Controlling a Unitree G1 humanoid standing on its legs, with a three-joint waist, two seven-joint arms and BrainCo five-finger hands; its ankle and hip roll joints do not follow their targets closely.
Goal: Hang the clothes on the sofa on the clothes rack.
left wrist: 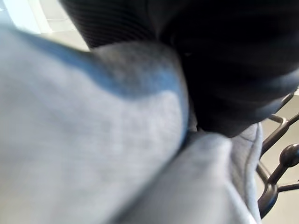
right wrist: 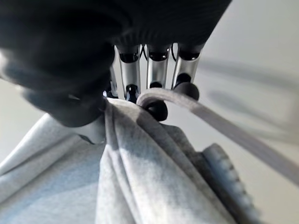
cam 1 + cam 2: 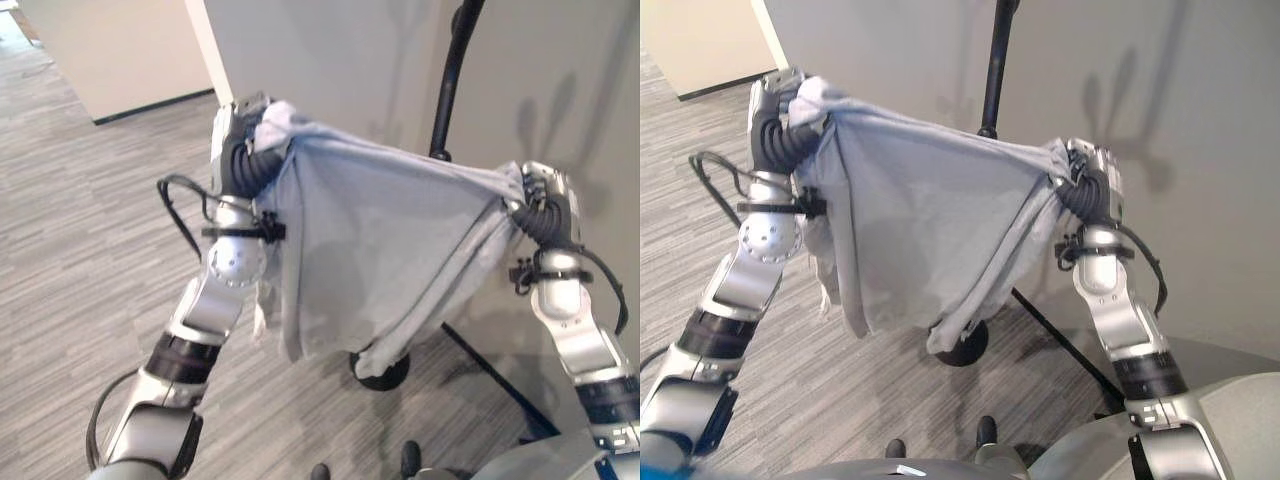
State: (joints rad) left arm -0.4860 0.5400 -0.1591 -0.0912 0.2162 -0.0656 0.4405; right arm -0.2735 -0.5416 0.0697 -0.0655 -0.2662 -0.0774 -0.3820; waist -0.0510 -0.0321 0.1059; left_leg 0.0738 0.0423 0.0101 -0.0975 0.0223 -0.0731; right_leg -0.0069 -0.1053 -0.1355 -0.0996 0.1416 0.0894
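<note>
A light grey garment (image 3: 380,240) hangs stretched between my two raised hands. My left hand (image 3: 238,135) holds up its left corner, with the cloth (image 1: 93,140) draped over it. My right hand (image 2: 154,70) is shut on the right corner: its fingers curl round a folded edge and the thumb presses the cloth (image 2: 140,177). The black clothes rack pole (image 3: 450,70) rises just behind the garment's top edge. Its round base (image 3: 385,372) peeks out below the hem. Curved rack hooks (image 1: 275,177) show past the cloth in the left wrist view.
A pale grey wall (image 3: 560,80) stands close behind the rack. Grey wood-pattern floor (image 3: 80,220) spreads out to the left. A cream partition (image 3: 110,50) stands at the far left. A thin black bar (image 3: 490,375) runs along the floor right of the rack base.
</note>
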